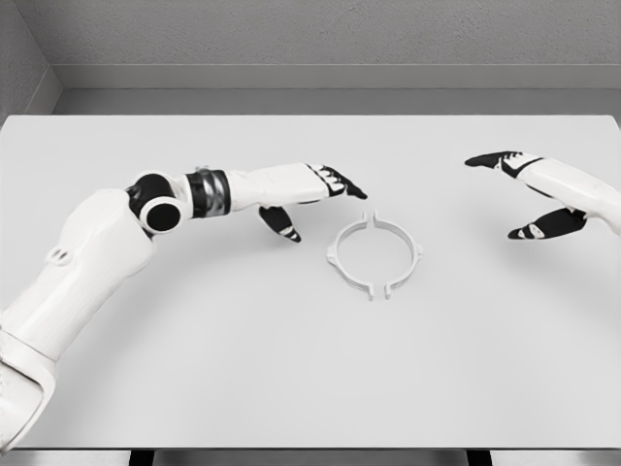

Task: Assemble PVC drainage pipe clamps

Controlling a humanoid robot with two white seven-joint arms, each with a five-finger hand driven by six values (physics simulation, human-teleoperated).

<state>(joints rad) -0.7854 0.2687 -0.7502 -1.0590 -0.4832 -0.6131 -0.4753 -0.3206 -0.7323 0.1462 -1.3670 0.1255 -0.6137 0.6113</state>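
Note:
Two white half-ring clamp pieces lie on the table as a ring with two small gaps, the pipe clamp (375,256), near the middle. My left hand (320,202) hovers just left of and above the ring, fingers spread, thumb pointing down, holding nothing. Its fingertips (351,186) end a short way from the ring's top tab. My right hand (522,194) is at the right side, well apart from the ring, fingers and thumb spread wide and empty.
The white table (291,369) fills the view, with its far edge against a grey wall and its front edge at the bottom of the picture. My left arm (107,252) stretches across the left half.

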